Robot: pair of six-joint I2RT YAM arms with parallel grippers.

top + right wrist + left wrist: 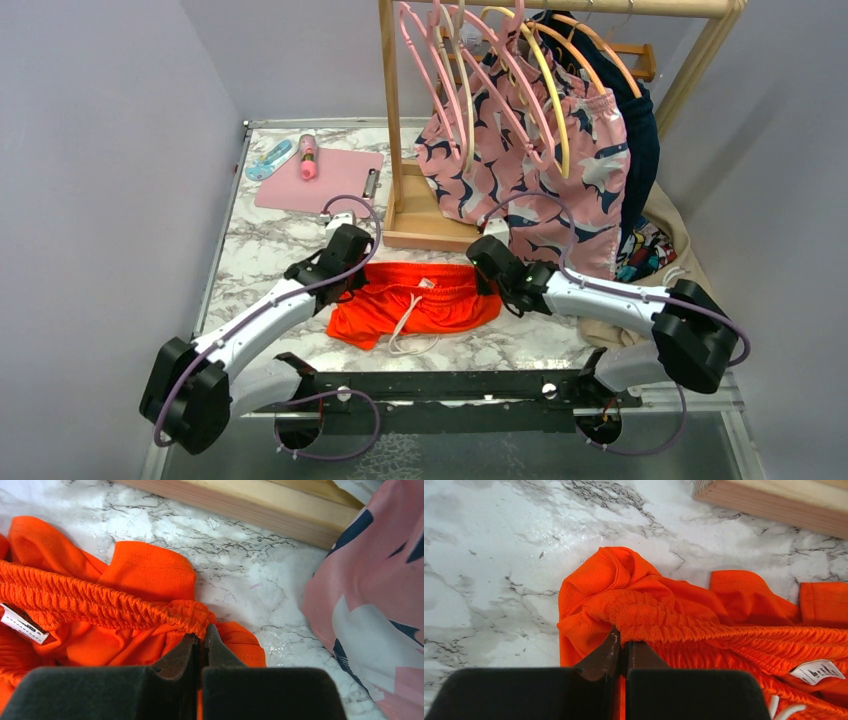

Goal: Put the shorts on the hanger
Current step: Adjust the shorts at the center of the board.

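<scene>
Shorts [420, 300]: bright orange-red, lying flat on the marble table [260, 250] between the two arms, just in front of the wooden rack's base [425, 235]
Waistband [724, 630]: gathered elastic along the far edge of the shorts, with a white label [816, 671] inside it
Drawstring [405, 325]: white, trailing over the front of the fabric toward the near edge
Left gripper [622, 642]: fingers pressed together, pinching the left end of the waistband, where the fabric bunches up into a fold
Right gripper [202, 637]: fingers pressed together, pinching the right end of the waistband, low over the marble
Hanger [560, 110]: thin and pale yellow, hooked on the top rail of the rack, well apart from the shorts
Pink hangers [430, 70]: on the same rail, left of the yellow one
Shark-print shorts [590, 180]: pink with navy and white, hanging from the rack behind the right gripper
Beige garment [670, 230]: heaped at the table's right edge
Pink clipboard [315, 180]: far left on the table
</scene>
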